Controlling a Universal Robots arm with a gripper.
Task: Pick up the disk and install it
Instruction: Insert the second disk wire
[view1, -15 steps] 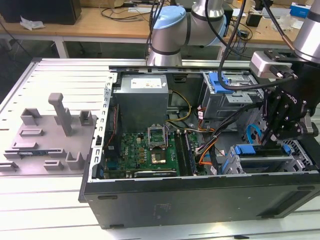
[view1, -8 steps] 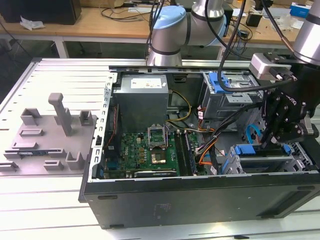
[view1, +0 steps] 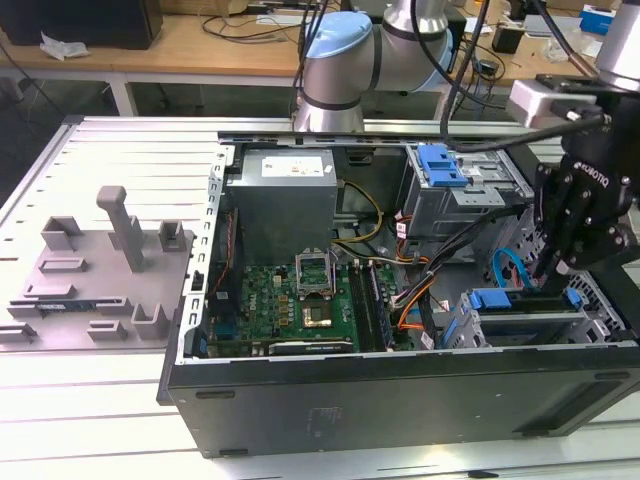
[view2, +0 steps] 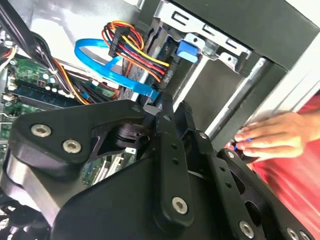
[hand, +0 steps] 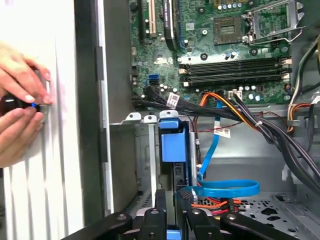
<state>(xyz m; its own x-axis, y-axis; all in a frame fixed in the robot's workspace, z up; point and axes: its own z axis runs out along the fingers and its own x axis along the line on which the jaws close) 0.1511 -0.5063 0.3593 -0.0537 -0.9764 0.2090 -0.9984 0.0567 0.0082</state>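
Disk (hand: 174, 150) stands on its edge in a metal bay of the open computer case (view1: 400, 400), blue frame showing. The gripper (hand: 170, 212) sits right over its end, fingers (hand: 160, 210) slightly apart, not yet holding it. A coiled blue cable (hand: 225, 189) lies just beside. A person's hand (hand: 17, 100) rests outside the case wall.

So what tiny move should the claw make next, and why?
Probably a slight closing of the fingers on the disk in its metal bay: the claw sits right at the disk's blue-framed end, which already lies inside the bay. Whether it is fully seated, I cannot tell.
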